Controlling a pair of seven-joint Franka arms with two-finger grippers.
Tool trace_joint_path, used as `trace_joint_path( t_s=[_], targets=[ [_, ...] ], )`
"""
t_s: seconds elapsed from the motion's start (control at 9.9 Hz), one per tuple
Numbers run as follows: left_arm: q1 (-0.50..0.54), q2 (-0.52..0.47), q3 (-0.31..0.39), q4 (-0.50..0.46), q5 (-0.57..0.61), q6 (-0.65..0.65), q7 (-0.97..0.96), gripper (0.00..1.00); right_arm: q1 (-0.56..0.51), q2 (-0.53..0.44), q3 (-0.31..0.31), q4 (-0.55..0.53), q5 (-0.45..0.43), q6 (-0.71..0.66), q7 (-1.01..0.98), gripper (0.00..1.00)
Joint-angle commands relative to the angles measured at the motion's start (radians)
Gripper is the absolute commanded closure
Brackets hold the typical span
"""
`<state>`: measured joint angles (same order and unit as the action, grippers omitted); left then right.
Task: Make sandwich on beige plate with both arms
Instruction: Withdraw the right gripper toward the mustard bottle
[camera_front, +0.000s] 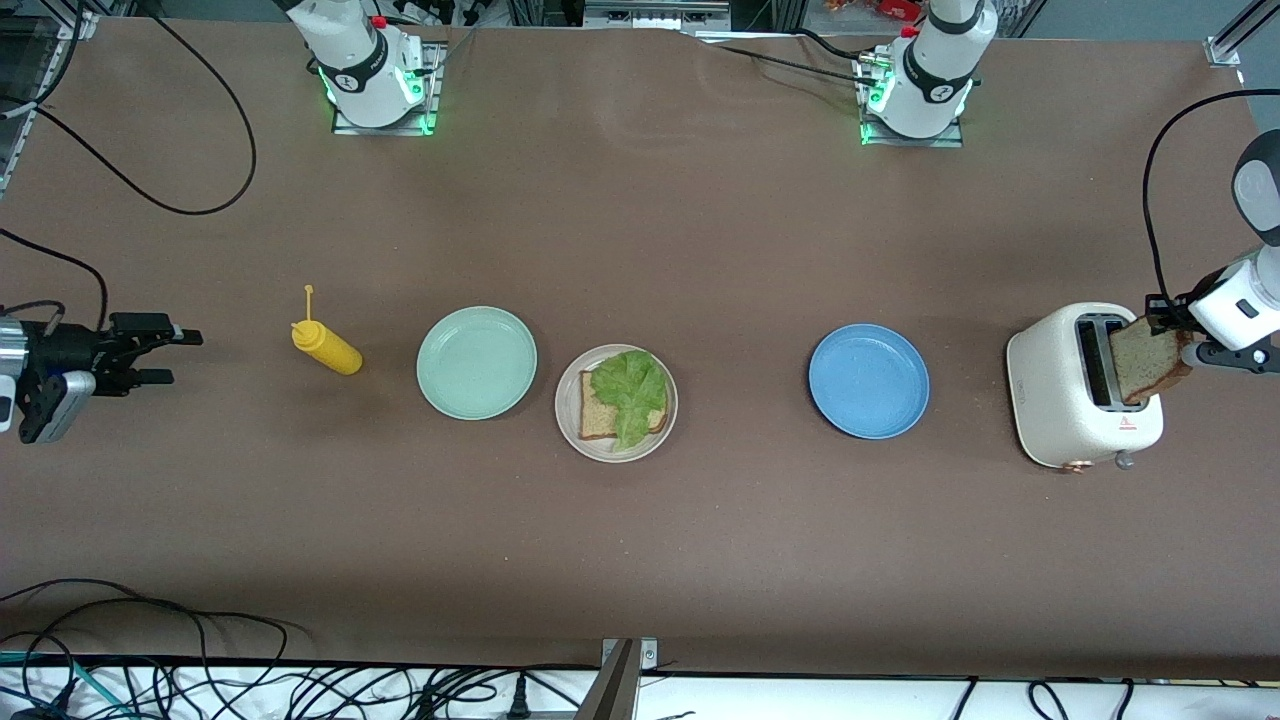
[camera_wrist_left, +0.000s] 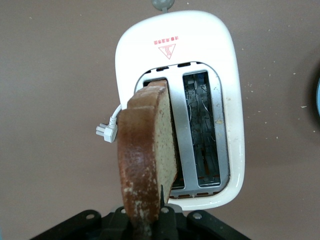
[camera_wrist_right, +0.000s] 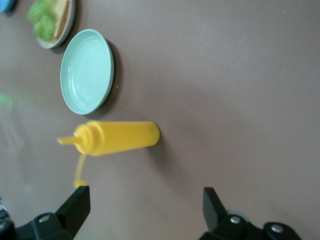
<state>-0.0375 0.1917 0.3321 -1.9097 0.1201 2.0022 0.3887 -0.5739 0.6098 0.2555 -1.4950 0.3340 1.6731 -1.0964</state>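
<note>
The beige plate (camera_front: 565, 402) lies mid-table with one bread slice (camera_front: 596, 421) on it and a green lettuce leaf (camera_front: 630, 386) on top of that slice. At the left arm's end, my left gripper (camera_front: 1180, 345) is shut on the crust of a second bread slice (camera_front: 1150, 362), which stands partly in one slot of the white toaster (camera_front: 1060, 390). The left wrist view shows this slice (camera_wrist_left: 147, 145) rising out of the slot into my left gripper (camera_wrist_left: 145, 222). My right gripper (camera_front: 165, 357) moves open and empty over the table at the right arm's end.
A yellow squeeze bottle (camera_front: 327, 347) lies on its side between the right gripper and a mint-green plate (camera_front: 477, 362). A blue plate (camera_front: 868, 380) sits between the beige plate and the toaster. The toaster's plug (camera_wrist_left: 106, 132) lies beside it.
</note>
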Motion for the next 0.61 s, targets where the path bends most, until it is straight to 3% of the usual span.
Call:
trace_joint_path(
  t_s=[0.0, 0.3, 0.51],
  targets=[
    [-0.004, 0.05, -0.004, 0.116, 0.029, -0.097, 0.012, 1.0, -0.061, -0.027, 0.013, -0.178, 0.187, 0.104, -0.37, 0.01],
    [-0.002, 0.064, -0.004, 0.13, 0.027, -0.108, 0.016, 1.0, -0.08, -0.027, 0.005, -0.302, 0.366, 0.169, -0.829, 0.02],
    [-0.002, 0.066, -0.004, 0.129, 0.027, -0.109, 0.015, 1.0, -0.095, 0.01, 0.004, -0.339, 0.42, 0.191, -1.003, 0.02]
  ],
)
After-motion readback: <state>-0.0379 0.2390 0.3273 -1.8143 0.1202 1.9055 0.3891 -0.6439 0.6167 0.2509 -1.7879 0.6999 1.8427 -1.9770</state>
